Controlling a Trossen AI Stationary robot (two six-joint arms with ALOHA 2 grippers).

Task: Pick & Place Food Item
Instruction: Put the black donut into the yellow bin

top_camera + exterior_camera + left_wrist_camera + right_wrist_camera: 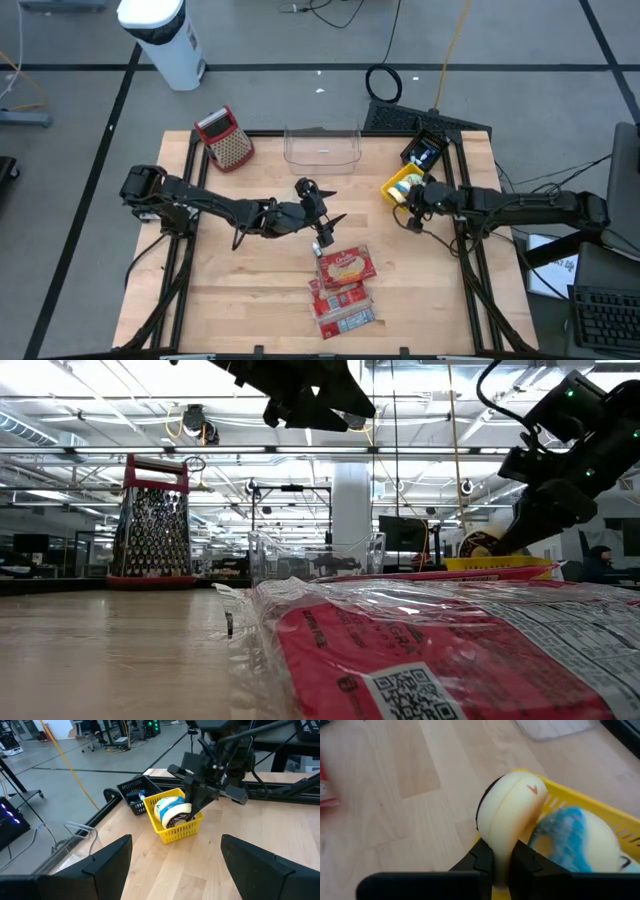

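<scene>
A yellow basket (398,183) stands at the table's right. It holds a blue-and-white round item (570,840). My right gripper (502,865) is at the basket's left corner, shut on a cream round food item (510,815) with a dark rim. In the left wrist view that gripper (197,802) reaches into the basket (175,832). My left gripper (322,212) hovers open over the table's middle, above the far end of a red food packet (345,268) that lies flat. Nothing is between its fingers (107,862). My right gripper pinches the cream disc's edge (501,851) between its two fingers. The fingers slant down from the table's right side. The disc stands on edge beyond the fingertips, over the basket's corner (485,837). I cannot tell whether it rests on the basket.
More red packets (342,310) lie near the front edge. A clear tub (322,145) and a red-topped grater (225,138) stand at the far edge. A black basket (424,152) sits behind the yellow one. Bare wood lies on the left half.
</scene>
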